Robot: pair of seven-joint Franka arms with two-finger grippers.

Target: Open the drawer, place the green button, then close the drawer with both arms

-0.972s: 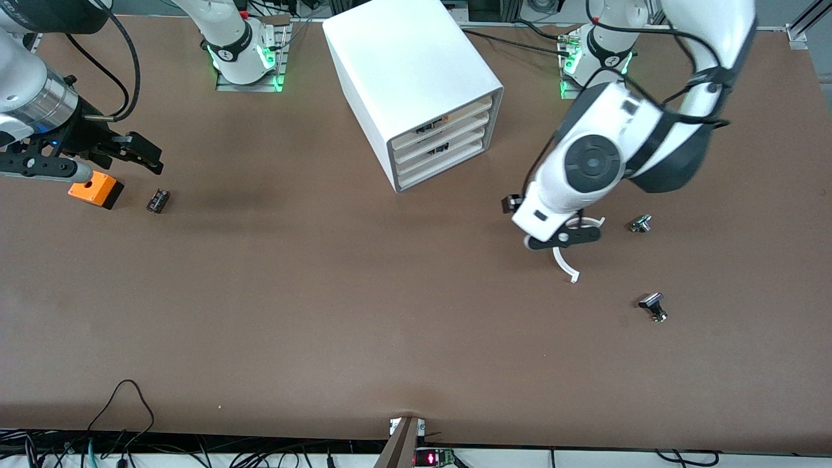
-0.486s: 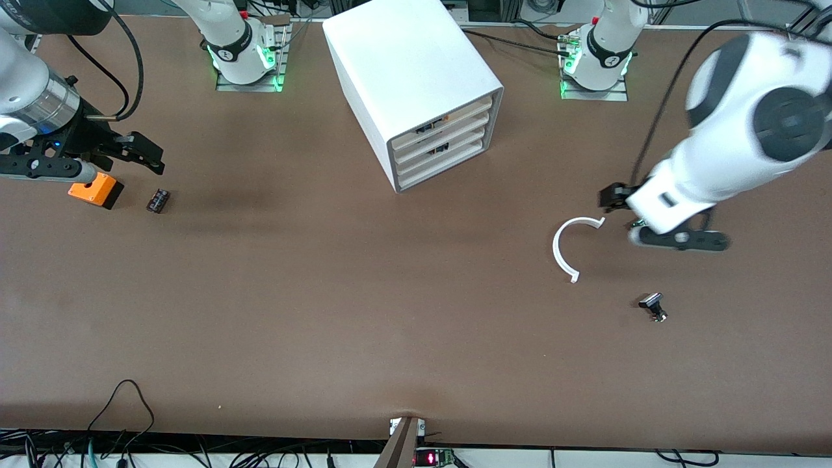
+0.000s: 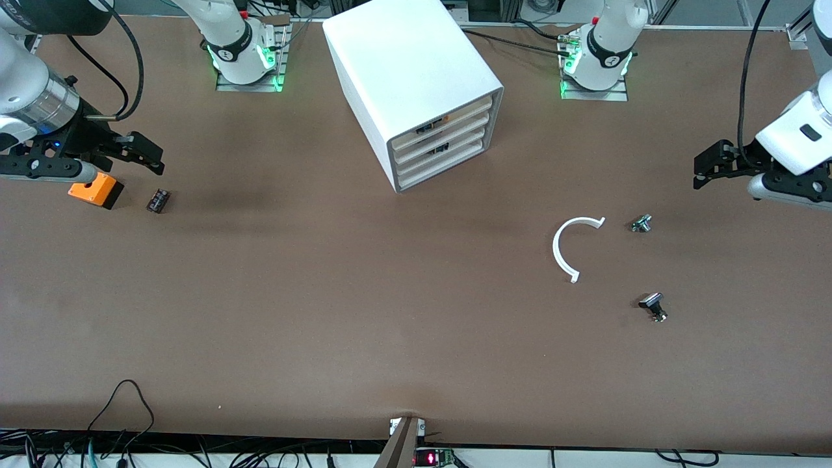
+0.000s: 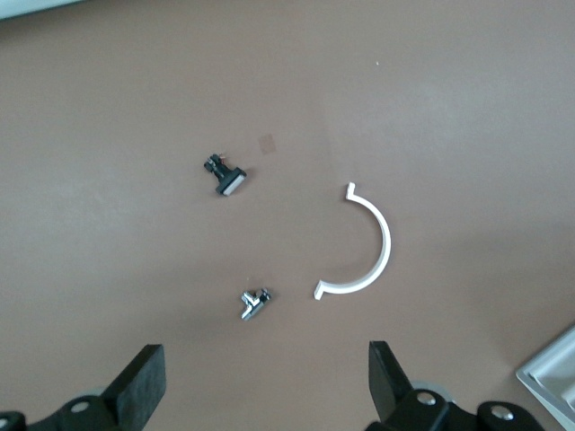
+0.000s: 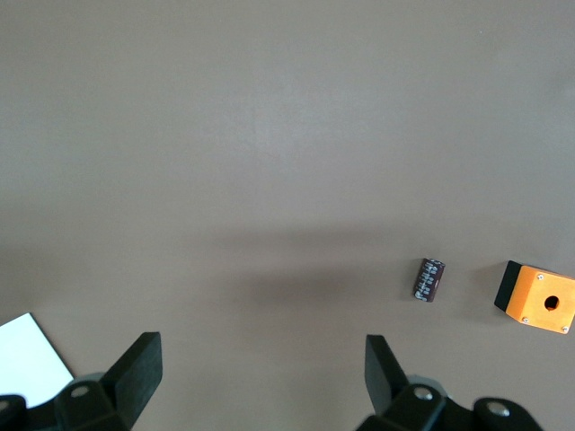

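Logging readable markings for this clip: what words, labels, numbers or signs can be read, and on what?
No text can be read.
Cabinet: dark marks with an orange patch on two drawer fronts, too small to read.
Arm bases: a small round mark on each dark collar, not legible.
Small dark cylindrical part: pale print on its side, blurred.
Red lit display at the table edge nearest the front camera: not legible.

An orange box (image 3: 95, 190) and a small dark cylinder (image 3: 158, 201) are seen near the right arm's end of the table (image 3: 325, 292). A white curved strip (image 3: 563, 250) lies toward the left arm's end, with a black-and-silver part (image 3: 653, 306) nearby.
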